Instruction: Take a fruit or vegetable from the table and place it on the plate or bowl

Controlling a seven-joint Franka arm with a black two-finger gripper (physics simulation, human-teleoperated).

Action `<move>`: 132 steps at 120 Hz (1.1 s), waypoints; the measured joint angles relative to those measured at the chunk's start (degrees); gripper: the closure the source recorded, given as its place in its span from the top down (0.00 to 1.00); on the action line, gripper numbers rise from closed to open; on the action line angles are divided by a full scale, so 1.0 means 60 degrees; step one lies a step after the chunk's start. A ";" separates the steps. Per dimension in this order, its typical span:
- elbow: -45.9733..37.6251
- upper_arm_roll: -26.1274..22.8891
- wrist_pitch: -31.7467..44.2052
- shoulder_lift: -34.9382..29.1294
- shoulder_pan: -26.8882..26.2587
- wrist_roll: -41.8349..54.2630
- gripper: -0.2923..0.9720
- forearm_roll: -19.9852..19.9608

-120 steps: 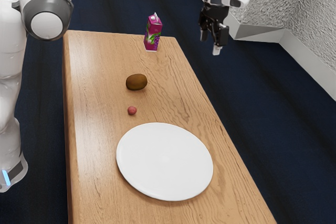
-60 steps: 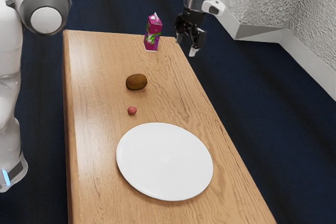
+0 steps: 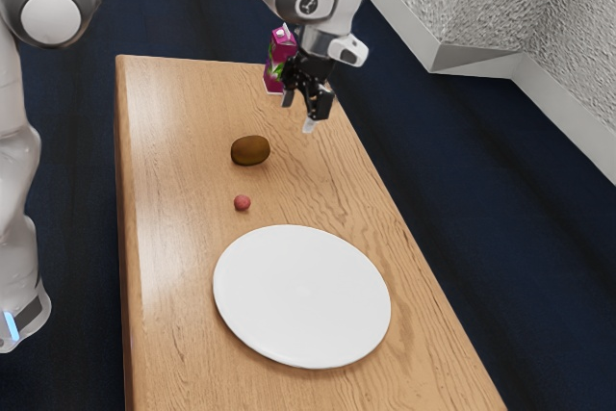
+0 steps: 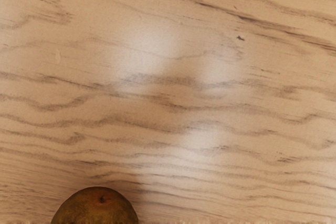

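A brown kiwi (image 3: 250,150) lies on the wooden table (image 3: 164,238), and a small red fruit (image 3: 242,202) rests just in front of it. Nearer the front stands a large white plate (image 3: 301,295) with nothing on it. My gripper (image 3: 296,115) hangs open and empty above the table, to the exterior view's right of the kiwi and a little behind it. In the wrist view the kiwi (image 4: 94,206) peeks in at the edge, over bare wood grain (image 4: 173,87).
A purple and pink juice carton (image 3: 280,60) stands upright at the table's far end, right behind my hand. The table's right edge (image 3: 385,199) drops to a dark blue floor. A grey wall base runs along the upper right.
My arm has swung from beyond the table's right edge toward the exterior view's left and down, now over the tabletop near the carton. The objects have not moved.
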 joint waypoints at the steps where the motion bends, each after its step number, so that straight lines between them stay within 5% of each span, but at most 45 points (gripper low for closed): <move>1: -0.0067 0.0031 0.0036 -0.0027 -0.0034 0.0009 0.77 0.0001; 35: -0.2332 0.0553 0.1602 -0.1140 -0.0054 0.0313 0.77 0.0075; 132: -0.4503 0.0670 0.2961 -0.2452 -0.0258 0.0787 0.77 0.0853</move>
